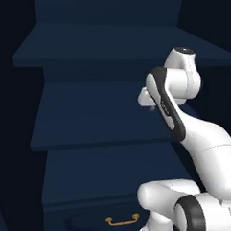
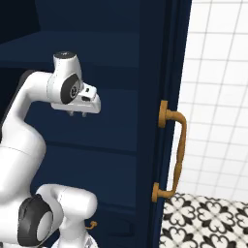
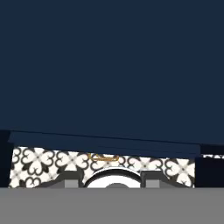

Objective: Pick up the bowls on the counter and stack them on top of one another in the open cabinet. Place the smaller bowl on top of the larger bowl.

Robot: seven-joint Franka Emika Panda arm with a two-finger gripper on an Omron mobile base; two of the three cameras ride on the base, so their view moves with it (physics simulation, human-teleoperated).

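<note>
Two flat matte navy shelves (image 1: 102, 121) under the claw (image 2: 77, 114).

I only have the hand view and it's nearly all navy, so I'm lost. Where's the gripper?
Observer: The gripper hangs over a cabinet shelf, near its front edge, pointing down.
Operator: Which side is the door on?
Observer: The door stands open on the right, with its brass handle facing outward.
Operator: What's beyond the door?
Observer: A white tiled wall.
</note>
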